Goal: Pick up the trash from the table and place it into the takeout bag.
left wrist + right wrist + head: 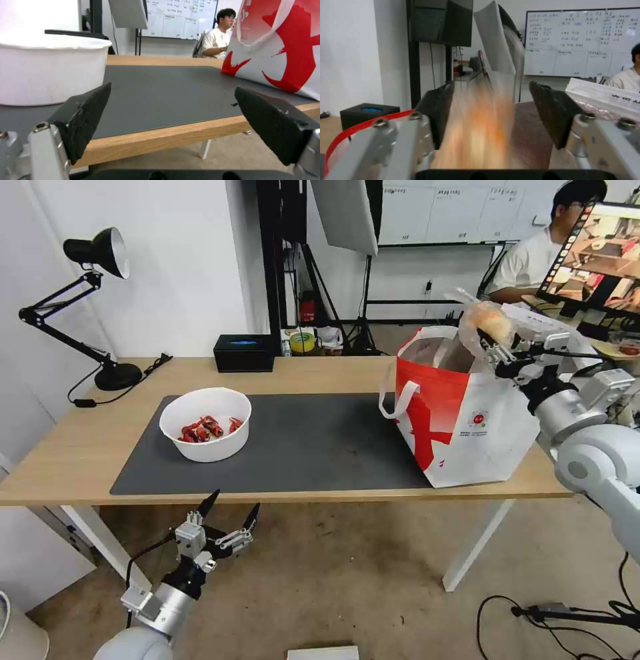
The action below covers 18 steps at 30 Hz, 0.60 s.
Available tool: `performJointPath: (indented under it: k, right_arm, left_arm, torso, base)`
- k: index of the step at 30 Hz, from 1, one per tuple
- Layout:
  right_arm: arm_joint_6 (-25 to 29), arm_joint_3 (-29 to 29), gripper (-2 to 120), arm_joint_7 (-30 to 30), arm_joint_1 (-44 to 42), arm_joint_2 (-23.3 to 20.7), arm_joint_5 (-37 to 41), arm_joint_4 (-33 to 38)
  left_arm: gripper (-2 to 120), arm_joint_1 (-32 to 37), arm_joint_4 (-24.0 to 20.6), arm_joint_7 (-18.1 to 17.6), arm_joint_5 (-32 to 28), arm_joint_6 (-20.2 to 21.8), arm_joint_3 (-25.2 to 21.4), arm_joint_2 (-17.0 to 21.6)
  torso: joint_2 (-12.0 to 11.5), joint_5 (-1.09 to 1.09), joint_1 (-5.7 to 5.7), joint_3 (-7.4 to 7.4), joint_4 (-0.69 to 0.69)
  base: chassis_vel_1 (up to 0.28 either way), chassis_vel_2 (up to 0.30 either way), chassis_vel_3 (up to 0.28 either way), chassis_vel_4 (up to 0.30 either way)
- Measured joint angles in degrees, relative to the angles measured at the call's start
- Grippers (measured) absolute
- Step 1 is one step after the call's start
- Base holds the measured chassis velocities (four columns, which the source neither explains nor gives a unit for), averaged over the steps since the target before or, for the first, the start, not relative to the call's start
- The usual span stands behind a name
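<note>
While my left gripper [230, 507] hangs in front of the near edge of the long light-wood bench [67, 447], its black fingers spread wide with nothing between them, I see it level with the bench edge in the left wrist view. Just beyond that edge, on the left part of the large dark grey rectangular mat [313, 440], stands the white round bowl [205, 424] with red crayfish shells [202, 429] in it. Behind it, near the far edge of the bench, sits a small black box [244, 353], and farther left a black desk lamp [93, 300]. On the right end of the mat stands the large red-and-white takeout bag [463, 417], upright with its mouth open and its white loop handle [397, 397] hanging toward the bowl. Over that mouth I have my right gripper [495, 350]. The small clear bag with a beige lump [489, 323] sits at its fingertips above the takeout bag; in the right wrist view it is an orange blur between parted fingers, as the gripper opens and lets it go.
</note>
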Motion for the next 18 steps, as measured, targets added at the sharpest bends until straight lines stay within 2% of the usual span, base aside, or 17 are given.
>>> performJointPath:
  k: [1,4,5,10,18]
  right_arm:
    - [0.0,0.0,65,0.0,0.0,0.0,0.0,0.0]
    - [-0.1,-0.2,79,0.0,-0.1,0.0,-0.1,-0.1]
    - [-0.1,-0.2,79,0.0,-0.1,0.0,-0.1,-0.1]
    - [-0.3,-1.0,97,-0.1,0.1,0.5,-0.2,0.0]
    - [0.0,-2.5,100,-0.1,1.3,1.0,1.5,3.5]
  left_arm:
    - [100,0.0,0.0,0.0,0.0,0.0,0.0,0.0]
    - [100,0.0,0.0,0.0,0.1,0.0,0.0,-0.1]
    - [100,0.0,0.0,0.0,0.1,0.0,0.0,-0.1]
    - [100,0.0,-0.2,0.0,0.1,0.0,0.0,0.0]
    - [100,0.1,-0.3,0.0,0.1,0.0,-0.3,0.0]
  torso:
    - [0.0,0.0,0.0,0.0,0.0]
    - [0.0,0.0,0.0,0.0,0.0]
    - [0.0,0.0,0.0,0.0,0.0]
    - [0.0,0.0,0.0,0.0,0.0]
    - [0.0,-0.01,0.0,0.0,0.0]
  base:
    - [0.0,0.0,0.0,0.0]
    - [0.0,0.0,0.0,0.0]
    - [0.0,0.0,0.0,0.0]
    - [0.0,0.0,0.0,0.0]
    - [0.0,0.0,0.0,0.0]
